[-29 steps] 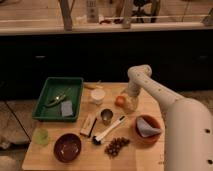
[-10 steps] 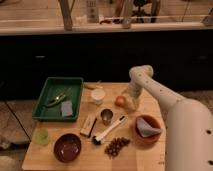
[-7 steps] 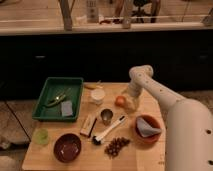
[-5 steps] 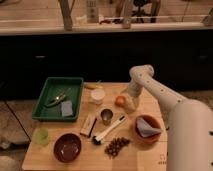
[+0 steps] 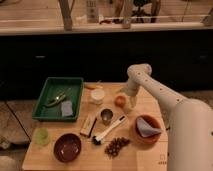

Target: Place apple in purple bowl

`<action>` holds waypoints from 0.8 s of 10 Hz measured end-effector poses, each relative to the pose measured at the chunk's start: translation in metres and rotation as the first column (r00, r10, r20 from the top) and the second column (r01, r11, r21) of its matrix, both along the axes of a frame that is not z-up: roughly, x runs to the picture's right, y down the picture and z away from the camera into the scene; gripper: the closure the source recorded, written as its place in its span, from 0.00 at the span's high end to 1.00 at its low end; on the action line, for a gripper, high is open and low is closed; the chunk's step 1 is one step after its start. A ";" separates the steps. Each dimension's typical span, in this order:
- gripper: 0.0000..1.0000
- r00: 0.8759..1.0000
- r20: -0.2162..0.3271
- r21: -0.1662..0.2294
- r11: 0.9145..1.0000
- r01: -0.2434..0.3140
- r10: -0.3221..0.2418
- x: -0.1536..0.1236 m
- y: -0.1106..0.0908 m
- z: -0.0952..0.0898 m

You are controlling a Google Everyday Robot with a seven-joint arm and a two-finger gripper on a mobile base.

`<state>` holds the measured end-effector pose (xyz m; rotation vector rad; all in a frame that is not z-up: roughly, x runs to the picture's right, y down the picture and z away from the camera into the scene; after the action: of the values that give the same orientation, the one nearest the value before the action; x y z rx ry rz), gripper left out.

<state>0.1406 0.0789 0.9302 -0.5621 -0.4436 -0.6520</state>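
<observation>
The gripper [image 5: 126, 102] is open, right beside the apple [image 5: 119, 101] — a cup [image 5: 106, 116] and a brush [image 5: 109, 130] lie between the apple and the purple bowl [image 5: 67, 148], with grapes [image 5: 116, 146] near.

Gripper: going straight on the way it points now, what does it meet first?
Probably the apple: the gripper points down, right beside it over the table. Depth is unclear, so it could slip past and meet the table top.

gripper [image 5: 128, 104] shifted right, just beside apple [image 5: 119, 101]
</observation>
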 end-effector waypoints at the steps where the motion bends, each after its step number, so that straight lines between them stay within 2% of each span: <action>1: 0.80 1.000 0.021 -0.005 1.000 0.012 -0.012 -0.005 0.002 -0.003; 2: 0.75 0.999 0.038 -0.008 1.000 0.026 -0.026 -0.009 0.005 -0.006; 4: 0.57 0.998 0.053 -0.004 0.999 0.041 -0.040 -0.012 0.010 -0.012; 8: 0.15 0.997 0.063 0.004 0.999 0.051 -0.051 -0.014 0.013 -0.014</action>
<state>0.1266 0.0922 0.9159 -0.5529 -0.4891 -0.7210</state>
